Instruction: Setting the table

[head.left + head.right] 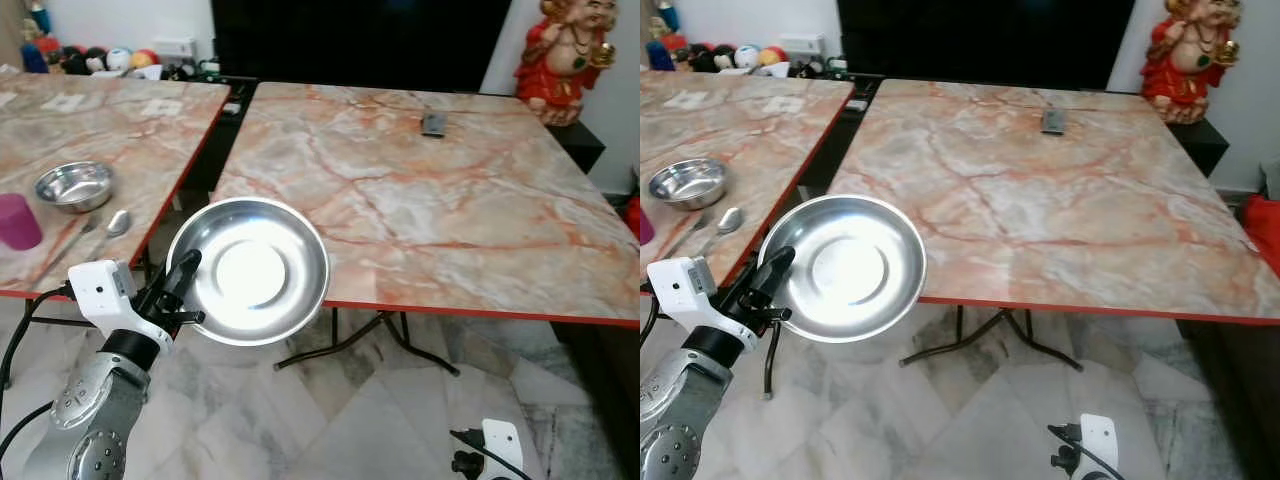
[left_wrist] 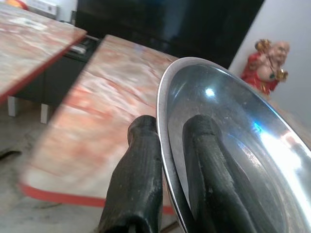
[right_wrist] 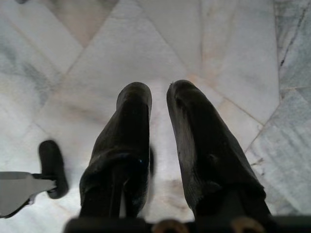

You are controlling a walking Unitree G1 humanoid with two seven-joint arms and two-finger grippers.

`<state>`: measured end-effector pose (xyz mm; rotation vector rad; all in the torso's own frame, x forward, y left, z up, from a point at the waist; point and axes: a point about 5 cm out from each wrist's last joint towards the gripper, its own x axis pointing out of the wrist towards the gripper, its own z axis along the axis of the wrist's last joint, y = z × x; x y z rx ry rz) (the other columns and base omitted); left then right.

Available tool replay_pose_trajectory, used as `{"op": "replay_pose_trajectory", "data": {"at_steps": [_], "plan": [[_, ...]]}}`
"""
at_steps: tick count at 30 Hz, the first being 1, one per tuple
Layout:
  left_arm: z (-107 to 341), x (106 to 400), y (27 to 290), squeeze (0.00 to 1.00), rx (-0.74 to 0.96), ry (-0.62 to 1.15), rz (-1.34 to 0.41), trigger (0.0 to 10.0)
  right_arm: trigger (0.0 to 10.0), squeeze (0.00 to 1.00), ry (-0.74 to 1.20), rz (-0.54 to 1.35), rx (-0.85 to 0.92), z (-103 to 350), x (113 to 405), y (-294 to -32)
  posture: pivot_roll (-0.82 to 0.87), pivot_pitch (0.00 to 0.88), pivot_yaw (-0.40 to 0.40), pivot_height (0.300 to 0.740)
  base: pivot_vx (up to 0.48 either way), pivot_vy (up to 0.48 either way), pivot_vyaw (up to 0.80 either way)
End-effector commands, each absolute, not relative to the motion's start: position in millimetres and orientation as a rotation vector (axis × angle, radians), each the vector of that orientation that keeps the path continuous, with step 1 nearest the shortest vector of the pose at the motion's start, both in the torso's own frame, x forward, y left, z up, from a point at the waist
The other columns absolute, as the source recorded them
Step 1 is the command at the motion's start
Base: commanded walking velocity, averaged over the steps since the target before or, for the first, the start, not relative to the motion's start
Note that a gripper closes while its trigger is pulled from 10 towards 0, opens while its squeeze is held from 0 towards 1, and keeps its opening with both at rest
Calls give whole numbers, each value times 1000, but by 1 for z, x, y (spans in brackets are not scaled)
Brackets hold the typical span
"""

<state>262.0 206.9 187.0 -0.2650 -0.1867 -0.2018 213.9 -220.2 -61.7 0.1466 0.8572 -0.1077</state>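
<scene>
A round steel plate hangs in the air at the near left corner of the right marble table, its far half over the tabletop and its near half over the floor. My left gripper is shut on the plate's left rim; in the left wrist view one black finger lies under the rim and the other sits inside the plate. My right gripper hangs low over the tiled floor with nothing between its fingers, which stand a narrow gap apart.
The left table carries a small steel bowl, a spoon and a purple cup. A small dark object lies far back on the right table. A red figurine stands at the back right. A gap separates the tables.
</scene>
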Motion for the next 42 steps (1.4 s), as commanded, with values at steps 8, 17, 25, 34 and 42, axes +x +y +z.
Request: {"op": "replay_pose_trajectory", "data": {"at_steps": [8, 17, 25, 34, 42], "plan": [[189, 265, 201, 0, -191, -175, -279, 10000, 10000, 0, 866, -134, 137, -62, 209, -229, 92, 119, -25, 740, 0, -419, 0], [180, 264, 188, 0, -185, -133, -314, 10000, 10000, 0, 868, -137, 136, -63, 208, -230, 90, 125, -28, 740, 0, 0, 0], [181, 265, 188, 0, -191, -145, -308, 10000, 10000, 0, 869, -134, 135, -63, 208, -230, 89, 126, -29, 740, 0, -74, 0], [181, 265, 187, 0, -193, -149, -304, 10000, 10000, 0, 871, -132, 132, -63, 208, -230, 87, 123, -30, 740, 0, -340, 0], [175, 266, 191, 0, -149, -106, -272, 10000, 10000, 0, 872, -128, 131, -63, 208, -230, 89, 124, -30, 740, 0, -271, 0]]}}
